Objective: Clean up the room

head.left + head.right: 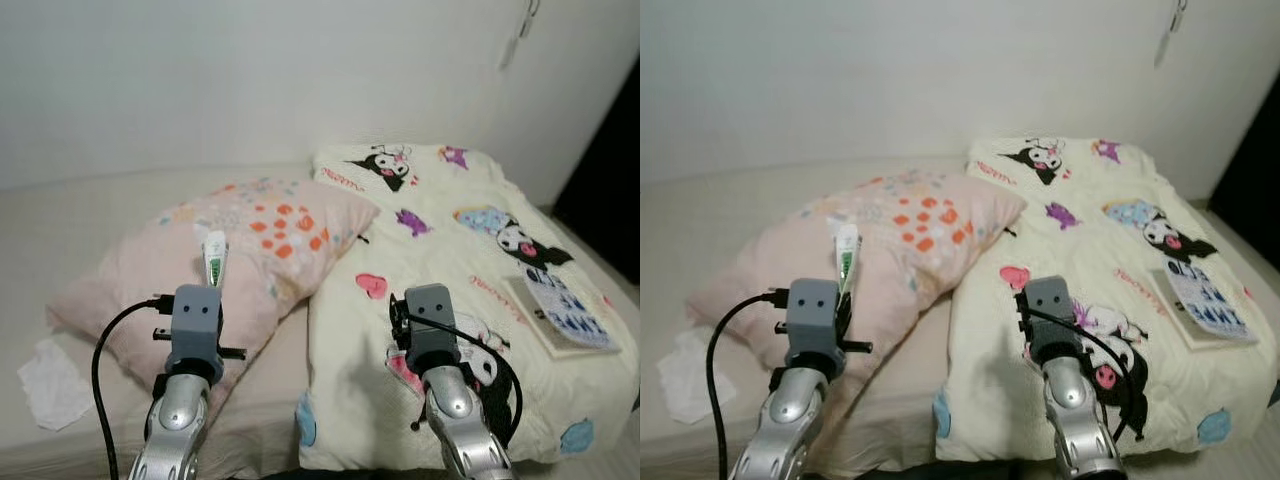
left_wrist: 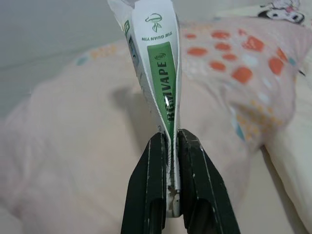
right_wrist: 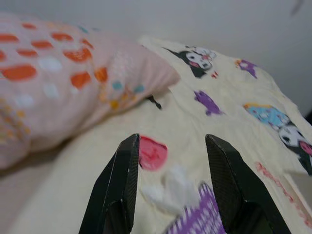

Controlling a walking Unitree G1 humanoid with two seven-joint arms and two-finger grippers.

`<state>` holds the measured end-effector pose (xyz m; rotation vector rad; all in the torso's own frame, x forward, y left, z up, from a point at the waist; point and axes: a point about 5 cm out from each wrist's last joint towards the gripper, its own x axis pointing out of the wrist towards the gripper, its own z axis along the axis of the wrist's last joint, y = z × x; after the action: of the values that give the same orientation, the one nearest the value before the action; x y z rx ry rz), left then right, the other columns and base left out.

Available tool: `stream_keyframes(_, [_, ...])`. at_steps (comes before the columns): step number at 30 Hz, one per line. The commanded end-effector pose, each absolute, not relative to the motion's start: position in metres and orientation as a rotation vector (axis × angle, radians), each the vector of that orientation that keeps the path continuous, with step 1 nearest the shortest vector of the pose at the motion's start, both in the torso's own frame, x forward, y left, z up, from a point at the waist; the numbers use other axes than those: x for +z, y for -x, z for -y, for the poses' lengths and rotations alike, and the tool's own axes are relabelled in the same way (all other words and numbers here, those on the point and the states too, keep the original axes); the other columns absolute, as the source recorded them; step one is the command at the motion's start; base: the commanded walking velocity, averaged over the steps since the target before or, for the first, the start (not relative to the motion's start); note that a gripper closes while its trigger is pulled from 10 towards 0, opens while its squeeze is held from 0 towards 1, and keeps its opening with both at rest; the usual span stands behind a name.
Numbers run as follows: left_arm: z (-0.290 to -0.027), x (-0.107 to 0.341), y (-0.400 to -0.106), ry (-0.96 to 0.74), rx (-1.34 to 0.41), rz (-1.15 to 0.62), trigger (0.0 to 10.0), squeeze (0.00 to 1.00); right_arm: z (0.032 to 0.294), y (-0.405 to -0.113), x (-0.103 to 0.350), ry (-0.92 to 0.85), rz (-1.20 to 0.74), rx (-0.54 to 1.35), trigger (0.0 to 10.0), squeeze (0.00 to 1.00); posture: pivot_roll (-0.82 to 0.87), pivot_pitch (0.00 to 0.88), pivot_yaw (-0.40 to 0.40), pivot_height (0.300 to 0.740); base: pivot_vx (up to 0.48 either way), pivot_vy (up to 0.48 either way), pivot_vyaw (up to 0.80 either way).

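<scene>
The left gripper [image 2: 171, 146] pinches a green-and-white packet [image 2: 158, 73], lifted off the bed for tidying, over the pillow [image 1: 240, 250]. The right gripper [image 3: 170, 161] hovers, fingers spread and empty, above the quilt [image 1: 450, 250]. Farther right lies a booklet [image 1: 562, 312].

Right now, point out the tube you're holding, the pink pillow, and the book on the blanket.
green-and-white tube [image 2: 163, 83], left wrist view, green label.
pink pillow [image 1: 270, 240], left eye view, spotted top.
book [image 1: 565, 312], left eye view, cover.

Head cams face down at bed [image 1: 60, 220] (wrist cams close).
</scene>
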<state>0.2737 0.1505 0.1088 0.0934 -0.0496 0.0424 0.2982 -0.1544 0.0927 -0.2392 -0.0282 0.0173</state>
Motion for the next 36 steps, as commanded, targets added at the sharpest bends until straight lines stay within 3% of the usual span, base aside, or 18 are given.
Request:
stream_keyframes(1, [-0.152,0.109,-0.272,-0.088,0.054,0.052,10.0,0.00,0.150,-0.299,0.089,0.230,0.013,0.048,10.0,0.00,0.03,0.058,-0.033,0.659,0.000,0.000,0.00])
stream_keyframes(15, [-0.154,0.107,-0.269,-0.083,0.067,0.051,10.0,0.00,0.139,-0.297,0.087,0.232,0.009,0.147,10.0,0.00,0.03,0.053,-0.040,0.659,0.000,0.000,0.00])
stream_keyframes(36, [-0.153,0.108,-0.270,-0.074,0.064,0.067,10.0,0.00,0.130,-0.298,0.093,0.223,0.040,0.221,10.0,0.00,0.03,0.045,-0.046,0.734,0.000,0.000,0.00])
